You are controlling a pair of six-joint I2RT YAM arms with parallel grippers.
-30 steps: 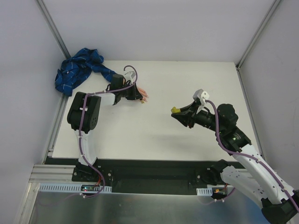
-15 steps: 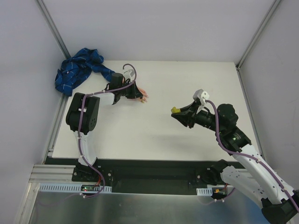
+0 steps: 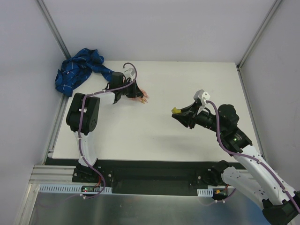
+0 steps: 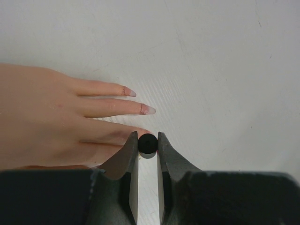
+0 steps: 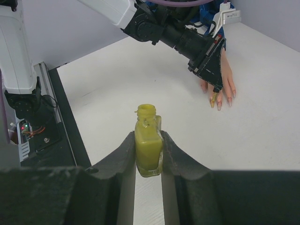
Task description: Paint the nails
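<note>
left gripper (image 3: 138, 97): arm stretched forward, held low, jaws pinched on black knob (image 4: 147, 143).
right gripper (image 3: 180, 115): arm bent, raised, jaws clamped on yellow bottle (image 5: 148, 140).

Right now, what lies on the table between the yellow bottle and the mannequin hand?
Nothing: only bare white table separates the yellow bottle from the mannequin hand, as the top view shows; the right wrist view agrees.
</note>
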